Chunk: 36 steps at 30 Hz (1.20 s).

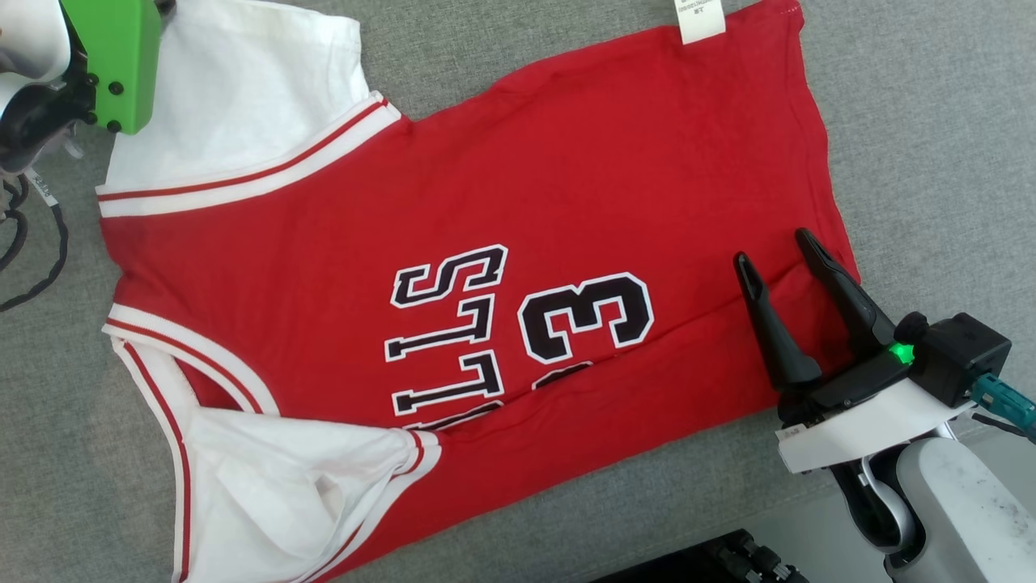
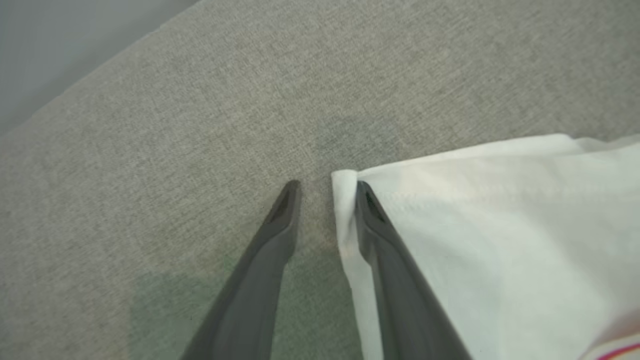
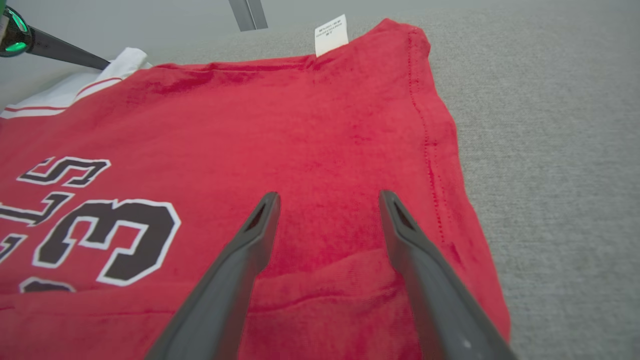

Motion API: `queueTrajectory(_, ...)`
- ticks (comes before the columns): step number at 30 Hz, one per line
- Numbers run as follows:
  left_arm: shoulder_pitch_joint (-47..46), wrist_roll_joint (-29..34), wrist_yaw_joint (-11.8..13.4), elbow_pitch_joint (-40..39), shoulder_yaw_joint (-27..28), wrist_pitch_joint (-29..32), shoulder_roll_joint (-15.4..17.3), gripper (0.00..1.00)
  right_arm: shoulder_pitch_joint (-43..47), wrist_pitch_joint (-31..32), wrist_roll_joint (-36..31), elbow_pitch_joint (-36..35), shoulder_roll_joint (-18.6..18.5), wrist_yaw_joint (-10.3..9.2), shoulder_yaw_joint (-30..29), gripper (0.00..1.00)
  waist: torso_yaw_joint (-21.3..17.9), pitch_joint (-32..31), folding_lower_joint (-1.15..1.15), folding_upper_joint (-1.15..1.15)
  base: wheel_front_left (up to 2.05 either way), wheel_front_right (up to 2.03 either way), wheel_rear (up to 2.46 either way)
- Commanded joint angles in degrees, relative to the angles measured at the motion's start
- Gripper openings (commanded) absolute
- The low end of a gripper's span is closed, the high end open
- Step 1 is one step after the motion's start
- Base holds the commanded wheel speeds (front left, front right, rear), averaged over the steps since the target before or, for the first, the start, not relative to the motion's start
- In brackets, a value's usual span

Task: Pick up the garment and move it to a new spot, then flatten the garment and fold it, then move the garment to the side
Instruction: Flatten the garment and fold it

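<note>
The garment (image 1: 502,202) is a red jersey with white sleeves and black lettering, spread on a grey fabric surface (image 1: 931,121). My right gripper (image 1: 771,247) stands open over its red body near the right hem, fingers apart above the cloth (image 3: 328,195) and holding nothing. My left gripper's green housing (image 1: 121,65) is at the top left, over the upper white sleeve (image 1: 243,89). In the left wrist view my left gripper (image 2: 327,185) straddles that sleeve's corner (image 2: 345,180): one finger lies on the white cloth, the other on the grey surface, with a gap still between them.
A white care label (image 1: 701,18) sticks out at the jersey's far edge. A black cable (image 1: 32,267) loops at the left edge. The lower sleeve (image 1: 283,486) is bunched and wrinkled. The grey surface ends at a pale floor (image 2: 60,45) beyond the left gripper.
</note>
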Motion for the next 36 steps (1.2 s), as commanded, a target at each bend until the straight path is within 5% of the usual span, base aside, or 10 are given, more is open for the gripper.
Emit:
queueTrajectory(1,0.4,-0.5,0.2,0.2,-0.4,0.8,0.8,0.43,-0.7,-0.3,-0.3,-0.2,0.1,-0.09,0.1,1.0,0.1,0.2,0.0,0.0,0.0,0.0,0.0)
queueTrajectory(2,0.4,-0.5,0.1,0.0,-0.4,0.7,0.9,0.2,-0.9,-0.3,-0.2,-0.3,0.0,-0.09,0.1,1.0,0.1,0.3,0.0,0.0,0.0,0.0,0.0)
queueTrajectory(4,0.1,0.4,0.3,-0.3,-0.6,0.0,1.2,0.0,-1.1,-0.3,-0.1,-0.4,0.0,-0.09,0.3,1.0,0.2,0.4,0.0,0.0,0.0,0.0,0.0)
queueTrajectory(13,1.1,-0.5,-1.1,-2.1,0.8,-6.0,-0.7,0.0,-5.7,1.3,2.2,0.8,-2.9,-0.09,1.7,1.0,1.4,-2.2,0.0,0.0,0.0,0.0,0.0)
queueTrajectory(26,5.5,-1.9,-1.2,-12.5,-0.2,-6.5,0.1,0.0,-23.2,30.5,-1.7,10.5,-3.2,-0.09,-11.5,1.0,6.4,-6.2,0.0,0.0,0.0,0.0,0.0)
queueTrajectory(36,5.8,-1.8,0.0,-18.2,-0.4,-5.7,0.9,0.0,-30.4,37.8,-8.1,18.3,-2.9,-0.1,-11.5,1.0,8.8,-4.2,0.0,0.0,0.0,0.0,0.0)
